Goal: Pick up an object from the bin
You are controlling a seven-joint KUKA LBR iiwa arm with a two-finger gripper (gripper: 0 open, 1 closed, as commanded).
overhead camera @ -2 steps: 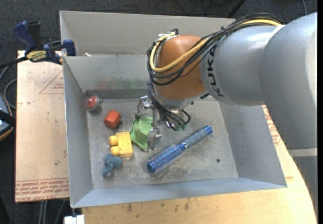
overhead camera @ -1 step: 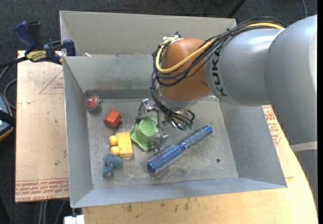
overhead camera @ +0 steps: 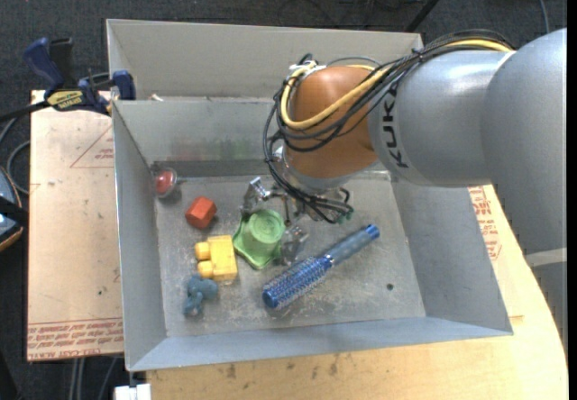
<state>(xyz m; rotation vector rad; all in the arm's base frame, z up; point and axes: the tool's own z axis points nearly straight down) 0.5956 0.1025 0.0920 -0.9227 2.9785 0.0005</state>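
We see the end effector (overhead camera: 274, 218) low at the middle of the bin (overhead camera: 135, 209), its fingers apart and standing either side of a green cup (overhead camera: 260, 240); the cup rests on the bin floor, touching a yellow block (overhead camera: 216, 259), with a blue hairbrush (overhead camera: 320, 268) just beside it; we judge the approach made, closing and lifting left to do.

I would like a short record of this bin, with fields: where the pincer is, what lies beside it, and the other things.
pincer: low in the bin, over the green cup
beside the cup: yellow block on the view's left, blue hairbrush on the view's right
further left: red block, red ball, blue-grey figure
grasp: cannot be judged
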